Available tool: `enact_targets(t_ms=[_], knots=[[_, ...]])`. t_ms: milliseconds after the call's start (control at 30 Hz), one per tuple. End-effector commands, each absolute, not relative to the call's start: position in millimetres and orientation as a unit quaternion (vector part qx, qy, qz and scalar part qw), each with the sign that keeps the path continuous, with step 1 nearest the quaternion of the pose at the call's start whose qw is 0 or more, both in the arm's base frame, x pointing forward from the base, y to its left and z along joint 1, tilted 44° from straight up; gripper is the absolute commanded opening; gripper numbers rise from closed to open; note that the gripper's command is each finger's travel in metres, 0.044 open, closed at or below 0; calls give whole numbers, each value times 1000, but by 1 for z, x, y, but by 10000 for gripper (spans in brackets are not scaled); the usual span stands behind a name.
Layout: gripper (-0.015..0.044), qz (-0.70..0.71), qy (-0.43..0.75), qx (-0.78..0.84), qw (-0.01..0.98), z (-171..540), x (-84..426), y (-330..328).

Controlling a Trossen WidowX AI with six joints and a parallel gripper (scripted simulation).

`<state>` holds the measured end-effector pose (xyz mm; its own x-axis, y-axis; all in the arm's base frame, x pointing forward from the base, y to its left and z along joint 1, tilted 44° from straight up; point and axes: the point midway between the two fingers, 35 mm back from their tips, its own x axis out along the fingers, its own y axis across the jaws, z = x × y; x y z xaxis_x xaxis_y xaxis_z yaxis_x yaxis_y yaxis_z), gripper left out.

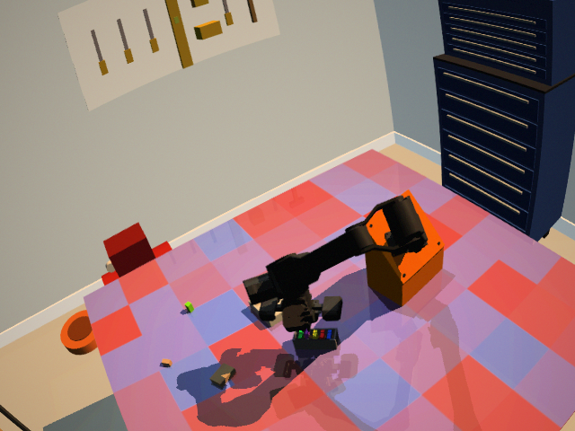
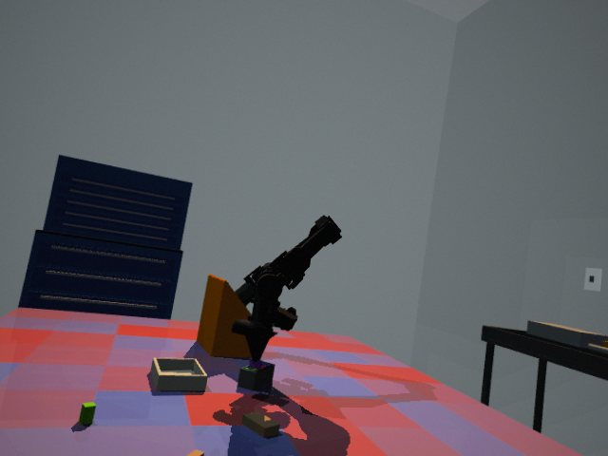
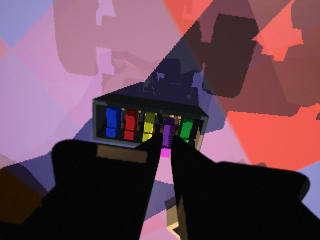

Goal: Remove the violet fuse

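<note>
Tool (image 1: 300, 329) above fuse block (image 1: 316, 343)

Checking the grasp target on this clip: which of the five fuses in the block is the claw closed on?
The violet fuse, fourth from the left in the wrist view, between the yellow fuse and the green fuse; the claw pinches it alone.

We find no text, label, brand, number or sign that can be read in any of the three views. The pale board on the wall (image 1: 167, 44), far beyond the claw, carries only brown tools and blocks, without lettering. The dark blue drawer cabinet (image 1: 501, 116) shows plain pale handle bars and no markings. The small white wall plate with a dark square (image 2: 592, 278), well off to the side of the claw, bears no writing. The dark fuse block (image 3: 150, 109) just ahead of the claw shows coloured fuses but no ratings or figures.
</note>
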<state>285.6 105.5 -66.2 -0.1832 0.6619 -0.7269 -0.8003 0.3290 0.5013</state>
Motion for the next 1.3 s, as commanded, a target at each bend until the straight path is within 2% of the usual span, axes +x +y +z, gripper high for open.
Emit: enact_targets(t_ms=[0, 1267], knots=[[0, 575, 510, -70, 636, -64, 287, 104], [0, 575, 510, -70, 636, -46, 291, 87]])
